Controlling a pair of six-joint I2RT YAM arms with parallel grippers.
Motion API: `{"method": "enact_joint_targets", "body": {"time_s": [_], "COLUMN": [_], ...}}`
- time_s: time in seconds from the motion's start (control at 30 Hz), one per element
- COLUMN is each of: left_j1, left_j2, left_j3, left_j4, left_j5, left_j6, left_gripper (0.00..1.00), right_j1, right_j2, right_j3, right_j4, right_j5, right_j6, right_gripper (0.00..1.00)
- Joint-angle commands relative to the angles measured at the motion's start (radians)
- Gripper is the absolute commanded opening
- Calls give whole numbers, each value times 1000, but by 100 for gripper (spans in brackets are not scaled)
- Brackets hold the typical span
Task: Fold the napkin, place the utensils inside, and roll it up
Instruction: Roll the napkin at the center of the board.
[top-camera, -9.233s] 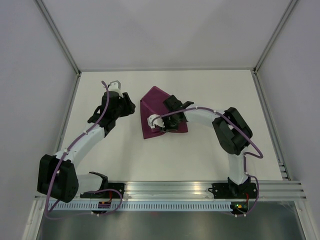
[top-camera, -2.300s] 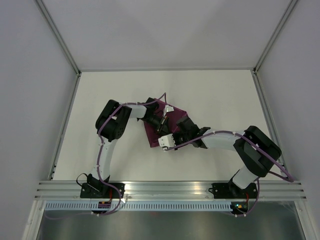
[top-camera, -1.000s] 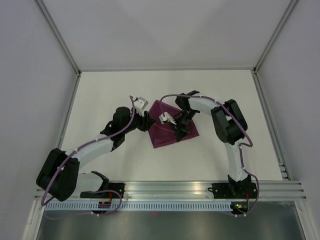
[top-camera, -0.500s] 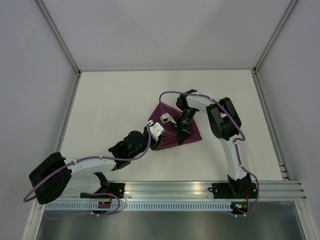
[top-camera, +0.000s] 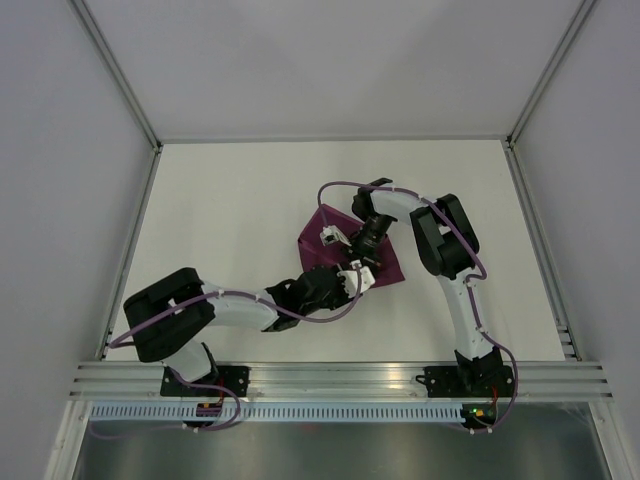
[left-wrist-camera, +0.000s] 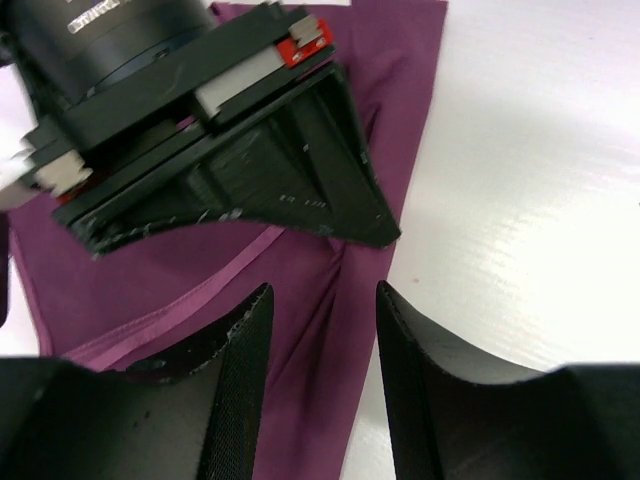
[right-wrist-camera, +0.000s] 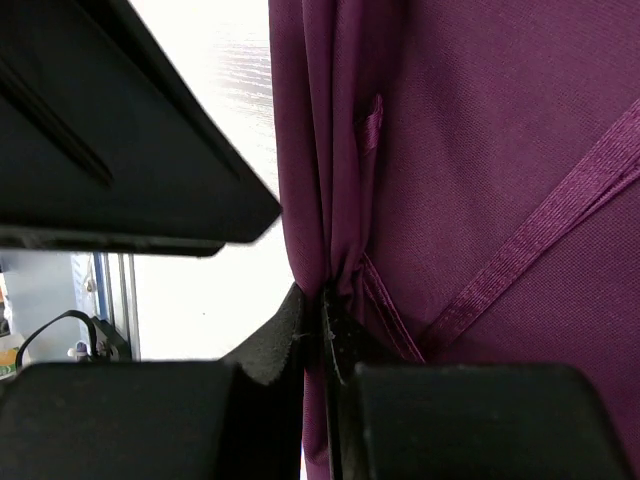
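The magenta-purple napkin (top-camera: 388, 262) lies on the white table, partly covered by both grippers. My right gripper (top-camera: 358, 258) is shut on a pinched fold of the napkin (right-wrist-camera: 470, 150) at its near edge; the jaws (right-wrist-camera: 325, 305) meet on the gathered cloth. My left gripper (top-camera: 347, 278) is open, and its fingers straddle the napkin's edge (left-wrist-camera: 330, 330) just below the right gripper's body (left-wrist-camera: 230, 150). In the left wrist view the gripper (left-wrist-camera: 322, 300) holds nothing. The utensils are out of view.
The white table (top-camera: 230, 200) is walled in by grey panels with metal posts. The aluminium rail (top-camera: 340, 385) carrying both arm bases runs along the near edge. The left arm's elbow (top-camera: 165, 310) juts toward the left side.
My left arm has swung in low from the left and now reaches the napkin's near edge beside the right gripper. The right gripper has stayed on the napkin.
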Motion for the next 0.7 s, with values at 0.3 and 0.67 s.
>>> {"method": "enact_joint_targets", "body": {"time_s": [0.3,0.67], "left_j1": [-7,-1], "left_j2": [173,252], "left_j3": [107,119], "left_j4": [19,3], "left_j5": [87,88], "left_j6": [61,37], "left_gripper": [52,27], "right_j1": [-4,-6], "right_j2": [64,72], "right_j3": [24,32], "right_j4": [77,70], "right_j5": [70,75], "right_j6": [-24,-21], "right_gripper": [3,3]}}
